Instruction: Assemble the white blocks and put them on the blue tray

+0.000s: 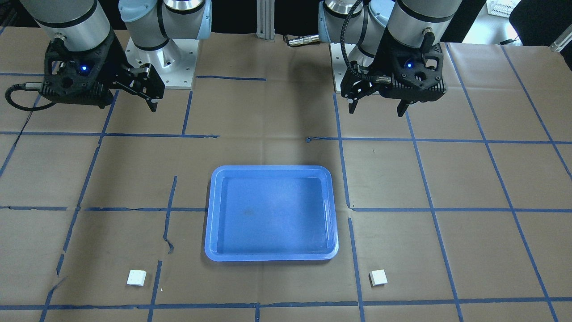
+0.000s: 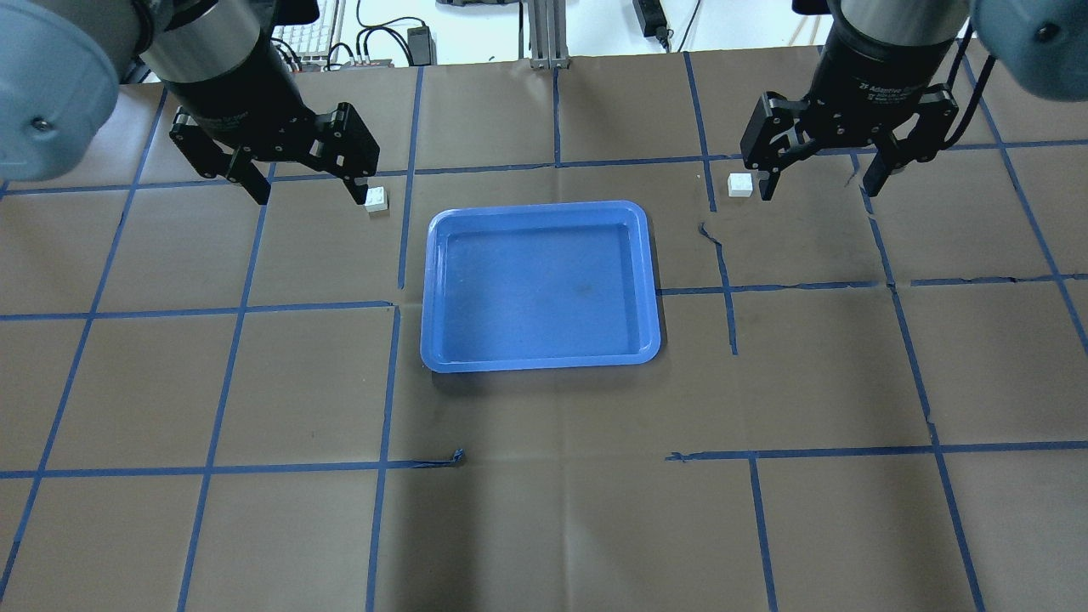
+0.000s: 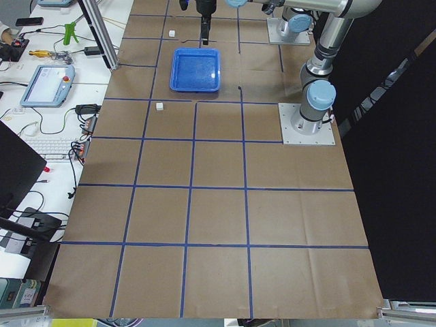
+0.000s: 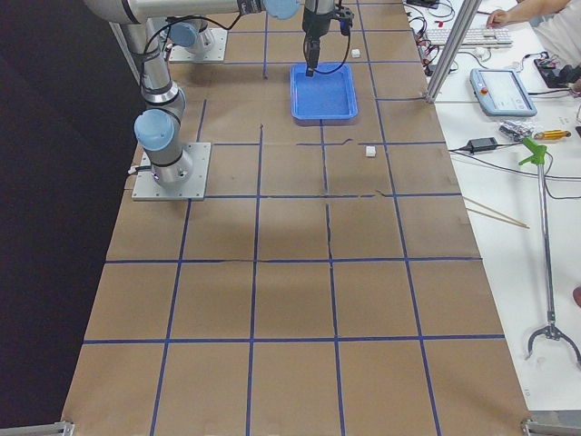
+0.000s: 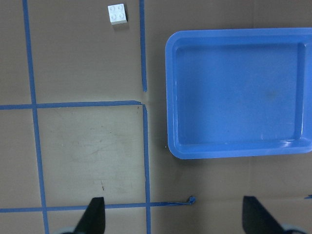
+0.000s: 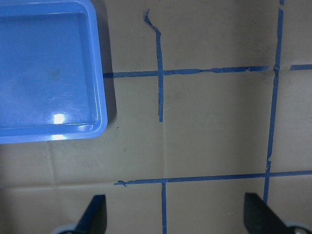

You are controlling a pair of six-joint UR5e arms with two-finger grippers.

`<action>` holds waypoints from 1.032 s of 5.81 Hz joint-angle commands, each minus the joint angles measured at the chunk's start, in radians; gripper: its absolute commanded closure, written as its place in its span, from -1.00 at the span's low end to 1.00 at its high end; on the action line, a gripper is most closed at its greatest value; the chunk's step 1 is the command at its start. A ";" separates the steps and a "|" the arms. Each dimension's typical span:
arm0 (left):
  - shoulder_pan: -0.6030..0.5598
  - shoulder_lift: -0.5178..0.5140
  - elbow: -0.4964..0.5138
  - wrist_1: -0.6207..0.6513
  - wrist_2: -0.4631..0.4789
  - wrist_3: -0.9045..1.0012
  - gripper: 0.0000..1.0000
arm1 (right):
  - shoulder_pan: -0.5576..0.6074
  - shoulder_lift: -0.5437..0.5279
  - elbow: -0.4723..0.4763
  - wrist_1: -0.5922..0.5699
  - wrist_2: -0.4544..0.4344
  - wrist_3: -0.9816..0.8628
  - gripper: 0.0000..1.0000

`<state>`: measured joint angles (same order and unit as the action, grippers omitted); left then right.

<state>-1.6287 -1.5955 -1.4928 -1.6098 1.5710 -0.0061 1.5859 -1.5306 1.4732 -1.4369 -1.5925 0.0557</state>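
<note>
Two white blocks to deal with, both loose on the brown paper (image 2: 544,527) and well apart, one on either side of the blue tray (image 2: 541,364): left block (image 2: 376,198) just off its far left corner, right block (image 2: 740,184) off its far right corner, studs up on the left one going by the left wrist view. Tray bare inside. Left gripper (image 2: 308,197) spread wide with nothing in its grasp, hanging above the table on the robot's side of its block; looks almost touching it from overhead, but reads from the front as raised and well short of it. Right gripper (image 2: 819,191) equally wide and empty, also well short of its block, with no block in its wrist view at all, only a corner of the tray. Judged as the very start: nothing picked, nothing joined, nothing on the tray. Next, most likely a reach forward and down by each arm to its own block. Calls for squaring the jaws to the flat sides, given the slight turn of both blocks against the blue tape lines (image 2: 212,468), and for centring well before closing, with such a wide spread and so small a target. Worth gripping so as to leave the studs of one and the underside of the other free for pressing together afterwards. Only then across to the tray.
</note>
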 commanded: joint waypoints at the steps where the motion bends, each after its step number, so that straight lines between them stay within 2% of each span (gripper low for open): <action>1: 0.004 -0.004 0.000 0.010 -0.003 0.009 -0.98 | -0.007 0.007 0.002 -0.043 0.070 0.003 -0.99; 3: 0.019 -0.010 0.026 0.011 0.009 0.008 -0.98 | -0.007 0.009 0.002 -0.074 0.059 0.009 -0.99; 5: 0.093 -0.197 0.055 0.188 0.009 0.009 -0.98 | -0.009 0.003 0.004 -0.077 0.057 0.012 -0.99; 6: 0.108 -0.280 0.093 0.200 0.011 0.014 -0.98 | -0.011 0.003 0.004 -0.077 0.057 0.012 -0.99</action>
<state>-1.5432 -1.7887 -1.4323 -1.4429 1.5801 0.0042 1.5768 -1.5269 1.4771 -1.5136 -1.5351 0.0672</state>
